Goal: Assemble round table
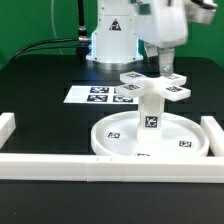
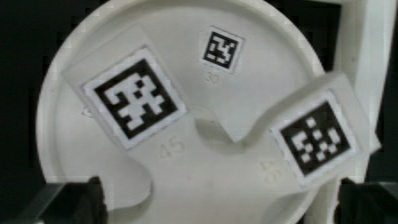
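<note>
exterior view: the large rimmed disc (image 1: 150,137) lies flat on the black counter (image 1: 40,85), near the front, between the long white border rails (image 1: 60,163) that run along the front edge and up both sides. the short cylinder leg (image 1: 150,108) stands upright on the middle of the disc, with a square tag on its side. the cross-shaped foot (image 1: 152,86) sits on top of the leg, roughly level, its arms spread outward and each carrying a tag. the claw (image 1: 165,62) hangs just above the foot, on the side toward the exterior view's right; its fingertips reach down to about the foot's upper face, but contact cannot be confirmed at this size. cannot tell whether the claw is released or clenched, since the finger gap is not resolved here. the marker board (image 1: 92,95) lies flat on the counter behind the disc, toward the exterior view's left, partly hidden by the foot. the arm's base stands at the back of the counter. wrist view: blurred; the disc (image 2: 107,170) fills most of the frame, its rim curving against the dark counter, with tags visible on it. two arms of the foot (image 2: 294,135) cross over the disc, tagged. dark finger parts show at the frame edge, too cropped to read their spacing.
</note>
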Controlling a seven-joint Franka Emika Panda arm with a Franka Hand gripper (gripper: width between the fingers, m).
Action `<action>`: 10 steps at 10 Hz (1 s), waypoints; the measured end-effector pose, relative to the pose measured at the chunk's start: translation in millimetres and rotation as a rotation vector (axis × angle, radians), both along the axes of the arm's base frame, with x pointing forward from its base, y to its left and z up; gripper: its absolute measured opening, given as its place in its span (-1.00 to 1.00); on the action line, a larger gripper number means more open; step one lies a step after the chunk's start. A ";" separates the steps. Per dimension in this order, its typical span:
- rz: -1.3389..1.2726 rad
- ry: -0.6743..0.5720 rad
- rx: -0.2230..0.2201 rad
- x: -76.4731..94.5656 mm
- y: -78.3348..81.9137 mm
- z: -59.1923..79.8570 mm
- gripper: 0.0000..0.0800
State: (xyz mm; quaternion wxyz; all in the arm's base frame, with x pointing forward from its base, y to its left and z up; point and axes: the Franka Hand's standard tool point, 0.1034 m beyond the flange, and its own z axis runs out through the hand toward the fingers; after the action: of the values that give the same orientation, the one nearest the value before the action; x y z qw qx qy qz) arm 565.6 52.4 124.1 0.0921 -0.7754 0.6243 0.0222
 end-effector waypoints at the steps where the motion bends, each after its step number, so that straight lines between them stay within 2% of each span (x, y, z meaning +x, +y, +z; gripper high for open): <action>1: 0.088 -0.022 -0.010 1.9 1.2 1.1 0.62; 3: 0.468 -0.056 -0.053 5.4 3.6 4.3 0.62; 7: 0.761 -0.094 -0.063 8.2 4.0 4.8 0.62; 10: 1.112 -0.120 -0.113 6.3 4.1 2.0 0.62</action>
State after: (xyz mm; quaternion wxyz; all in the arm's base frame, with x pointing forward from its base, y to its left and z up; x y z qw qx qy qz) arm 571.9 56.5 126.1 0.0600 -0.9914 0.1155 -0.0103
